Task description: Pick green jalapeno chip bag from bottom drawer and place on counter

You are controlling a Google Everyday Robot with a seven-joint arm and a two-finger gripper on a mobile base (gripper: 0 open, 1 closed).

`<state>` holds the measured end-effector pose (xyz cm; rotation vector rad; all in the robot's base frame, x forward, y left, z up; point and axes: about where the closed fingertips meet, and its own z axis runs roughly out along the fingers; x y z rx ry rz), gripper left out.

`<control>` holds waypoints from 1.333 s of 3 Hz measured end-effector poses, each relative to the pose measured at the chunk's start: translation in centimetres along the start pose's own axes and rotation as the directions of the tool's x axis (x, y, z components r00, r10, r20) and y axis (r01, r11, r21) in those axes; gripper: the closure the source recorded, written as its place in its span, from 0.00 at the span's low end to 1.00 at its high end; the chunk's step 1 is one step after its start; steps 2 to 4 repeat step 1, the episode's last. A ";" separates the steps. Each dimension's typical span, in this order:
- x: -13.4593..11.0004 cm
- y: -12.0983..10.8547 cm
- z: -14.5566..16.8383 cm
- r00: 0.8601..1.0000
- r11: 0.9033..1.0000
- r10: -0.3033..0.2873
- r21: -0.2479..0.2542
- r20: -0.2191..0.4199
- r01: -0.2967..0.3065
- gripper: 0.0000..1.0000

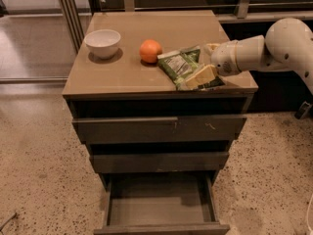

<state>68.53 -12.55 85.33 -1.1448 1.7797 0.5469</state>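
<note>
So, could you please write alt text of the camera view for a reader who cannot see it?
A crinkled green jalapeno chip bag lies on the tan-brown counter of a dark drawer cabinet, with the robot's gripper at its right end. Left of it sit a round orange fruit and a white bowl; the bottom drawer stands pulled open.

Counter [142, 80] smooth, slightly glossy; chip bag [177, 65] crinkled film; pincer [202, 64] smooth plastic, at counter's right.
</note>
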 end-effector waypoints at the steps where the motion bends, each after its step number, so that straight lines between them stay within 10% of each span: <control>1: 0.0 0.0 0.0 1.000 1.000 0.000 0.000 0.000 0.000 0.00; 4: 0.0 0.0 0.0 1.000 1.000 0.000 0.000 0.000 0.000 0.00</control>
